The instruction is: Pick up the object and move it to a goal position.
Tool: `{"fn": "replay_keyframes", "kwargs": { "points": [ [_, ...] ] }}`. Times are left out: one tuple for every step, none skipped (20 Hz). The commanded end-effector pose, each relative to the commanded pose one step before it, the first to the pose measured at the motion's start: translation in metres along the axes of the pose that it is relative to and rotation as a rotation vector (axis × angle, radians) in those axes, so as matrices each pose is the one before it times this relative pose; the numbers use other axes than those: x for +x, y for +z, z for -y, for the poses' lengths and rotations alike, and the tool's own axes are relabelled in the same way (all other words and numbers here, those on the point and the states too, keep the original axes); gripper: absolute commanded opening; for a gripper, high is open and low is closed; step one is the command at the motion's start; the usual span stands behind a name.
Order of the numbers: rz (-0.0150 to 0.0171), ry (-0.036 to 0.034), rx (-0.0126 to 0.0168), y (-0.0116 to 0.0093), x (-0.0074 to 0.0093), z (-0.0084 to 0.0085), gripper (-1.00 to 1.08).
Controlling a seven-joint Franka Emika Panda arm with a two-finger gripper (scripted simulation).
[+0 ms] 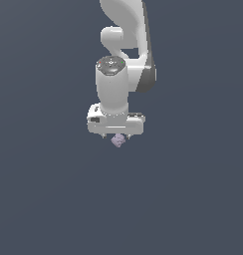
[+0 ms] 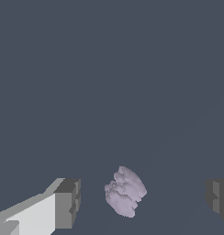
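The object (image 2: 126,192) is a small pale lilac knobbly blob. In the wrist view it lies between my two fingertips, with a gap on each side, nearer to one grey pad (image 2: 68,203) than to the other pad (image 2: 218,198). My gripper (image 2: 142,200) is open and nothing is held. In the exterior view the object (image 1: 118,141) peeks out just below the white gripper body (image 1: 115,123), which hangs straight down over it; the small fingertips show there just below the hand, one on each side of the object.
A plain dark blue-grey surface (image 1: 49,189) fills both views. The white arm (image 1: 124,45) rises behind the hand toward the exterior view's top. No goal marker shows.
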State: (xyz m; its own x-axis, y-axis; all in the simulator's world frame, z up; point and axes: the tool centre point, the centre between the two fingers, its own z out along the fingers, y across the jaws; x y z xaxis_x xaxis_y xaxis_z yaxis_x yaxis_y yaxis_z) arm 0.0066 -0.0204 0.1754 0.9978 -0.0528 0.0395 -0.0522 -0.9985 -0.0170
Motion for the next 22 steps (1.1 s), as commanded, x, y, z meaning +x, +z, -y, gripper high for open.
{"fn": "replay_keyframes", "kwargs": {
  "points": [
    [0.0,0.0,0.0,0.0,0.0,-0.00001,1.0],
    [-0.00116,0.00091,-0.00047,-0.00044,0.00032,-0.00066,1.0],
    [-0.00324,0.00263,-0.00128,-0.0012,0.00096,-0.00193,1.0],
    [-0.00538,0.00435,-0.00214,-0.00201,0.00157,-0.0032,1.0],
    [-0.00743,0.006,-0.00299,-0.00277,0.00217,-0.00443,1.0],
    [-0.00945,0.00762,-0.00385,-0.00353,0.00276,-0.00567,1.0],
    [-0.01031,0.00829,-0.00426,-0.00384,0.00302,-0.00622,1.0],
    [-0.00829,0.00661,-0.00347,-0.00307,0.00244,-0.00503,1.0],
    [-0.00606,0.00478,-0.00257,-0.00224,0.00179,-0.0037,1.0],
    [-0.00384,0.00297,-0.00165,-0.0014,0.00113,-0.00235,1.0],
    [-0.00158,0.00115,-0.00069,-0.00056,0.00048,-0.00098,1.0],
    [0.00049,-0.00044,0.00021,0.00015,-0.0002,0.00031,1.0],
    [0.00214,-0.00148,0.00093,0.00078,-0.00059,0.00132,1.0],
    [0.00052,-0.00039,0.00023,0.00017,-0.00018,0.00033,1.0],
    [0.00006,-0.00138,-0.00008,0.0002,-0.0001,-0.00006,1.0],
    [0.00008,-0.00284,-0.00019,0.00034,-0.00025,-0.00007,1.0],
    [0.00033,-0.00438,-0.0002,0.00059,-0.00044,-0.00001,1.0],
    [0.00062,-0.00597,-0.00017,0.00085,-0.00064,0.0001,1.0],
    [0.00089,-0.00753,-0.00016,0.00109,-0.00083,0.0002,1.0],
    [0.00114,-0.00911,-0.00014,0.00134,-0.00102,0.00031,1.0],
    [0.00137,-0.01063,-0.00013,0.00157,-0.0012,0.00039,1.0],
    [0.00155,-0.01202,-0.00011,0.00177,-0.00136,0.00047,1.0]
  ]
}}
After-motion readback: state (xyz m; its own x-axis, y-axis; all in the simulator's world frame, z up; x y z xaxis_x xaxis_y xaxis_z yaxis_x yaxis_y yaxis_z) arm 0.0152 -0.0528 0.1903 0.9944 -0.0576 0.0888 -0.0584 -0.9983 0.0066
